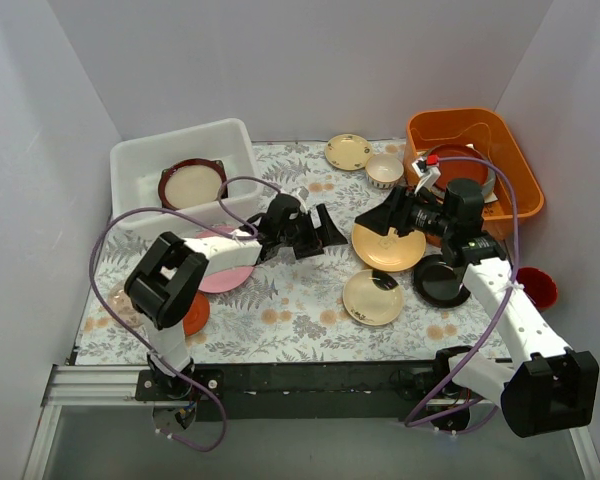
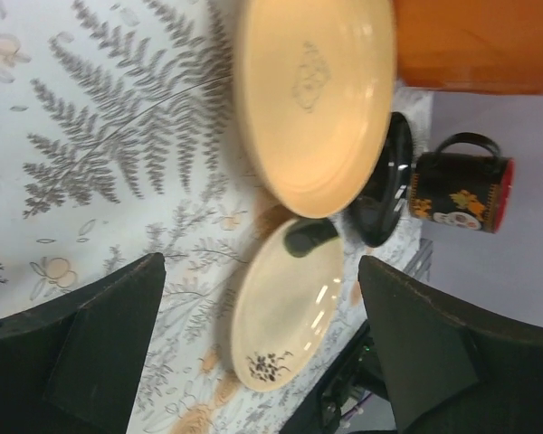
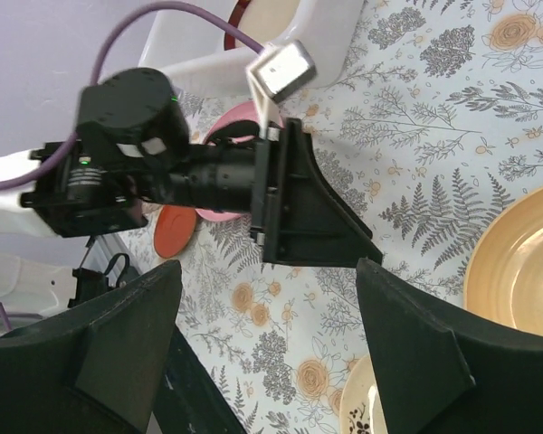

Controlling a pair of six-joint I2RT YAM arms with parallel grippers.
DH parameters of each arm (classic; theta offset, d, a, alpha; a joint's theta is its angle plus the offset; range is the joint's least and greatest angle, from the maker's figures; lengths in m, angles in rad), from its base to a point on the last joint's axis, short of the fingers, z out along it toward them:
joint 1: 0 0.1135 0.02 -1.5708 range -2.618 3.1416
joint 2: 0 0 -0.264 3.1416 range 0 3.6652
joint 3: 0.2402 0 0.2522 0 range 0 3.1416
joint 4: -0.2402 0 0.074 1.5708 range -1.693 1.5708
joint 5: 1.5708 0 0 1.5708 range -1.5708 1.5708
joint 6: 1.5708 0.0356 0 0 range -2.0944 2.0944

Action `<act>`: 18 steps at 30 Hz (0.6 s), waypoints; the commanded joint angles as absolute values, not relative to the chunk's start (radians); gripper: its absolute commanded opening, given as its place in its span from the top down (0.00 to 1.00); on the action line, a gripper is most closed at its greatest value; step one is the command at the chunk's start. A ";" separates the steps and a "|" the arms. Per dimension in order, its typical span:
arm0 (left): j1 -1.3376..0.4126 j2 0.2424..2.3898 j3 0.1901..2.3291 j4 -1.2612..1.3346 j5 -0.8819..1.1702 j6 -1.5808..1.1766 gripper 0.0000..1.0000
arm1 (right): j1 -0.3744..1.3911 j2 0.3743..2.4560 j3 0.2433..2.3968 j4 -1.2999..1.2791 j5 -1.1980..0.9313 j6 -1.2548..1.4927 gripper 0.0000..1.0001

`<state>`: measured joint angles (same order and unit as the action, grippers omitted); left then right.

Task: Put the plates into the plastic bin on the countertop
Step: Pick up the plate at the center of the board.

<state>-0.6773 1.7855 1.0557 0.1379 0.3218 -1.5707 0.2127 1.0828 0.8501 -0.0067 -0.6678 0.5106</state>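
- Two hands meet over the middle of the worktop [image 1: 300,305], fingertips turned toward each other and apart.
- Your left hand [image 2: 261,276] is spread wide with nothing between its fingers. It hangs above the fern-print cloth, to the right of the pink plate [image 1: 223,279].
- Your right hand [image 3: 270,269] is also spread wide and empty, over the far-left edge of the yellow plate [image 1: 390,250].
- At the far-left corner stands the plastic bin [image 1: 140,165]. One dark-rimmed cream plate [image 1: 192,184] lies flat inside it.
- On the cloth, the pink plate sits just on the near side of the bin and is partly hidden under your left arm.
- Near the left edge of the worktop, the red-orange saucer [image 1: 197,316] lies beside your left arm's elbow.
- Toward the centre-right, the cream plate with a small dark flower print [image 1: 365,300] lies just on the near side of the yellow plate.
- Just right of those two lies the black round plate [image 1: 442,285].
- Along the far edge, a small cream-yellow plate [image 1: 348,152] lies beside the patterned bowl [image 1: 384,172].
- Over at the far right, the orange tub [image 1: 515,165] holds dishes of its own.
- Beside the right edge of the cloth stands a black and red mug [image 2: 462,194].
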 commanded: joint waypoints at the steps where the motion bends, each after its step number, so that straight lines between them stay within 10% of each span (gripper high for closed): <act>1: -0.701 1.865 1.081 0.147 0.296 -1.597 0.14 | 0.198 1.054 0.905 -0.026 -0.678 0.486 0.15; 18: -0.741 2.025 1.164 0.158 0.270 -1.643 0.20 | 0.155 1.045 0.873 -0.032 -0.718 0.468 0.15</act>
<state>-0.7277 1.9892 1.1320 0.1890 0.3107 -1.6276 0.1635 1.0729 0.8566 -0.0525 -0.6922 0.4873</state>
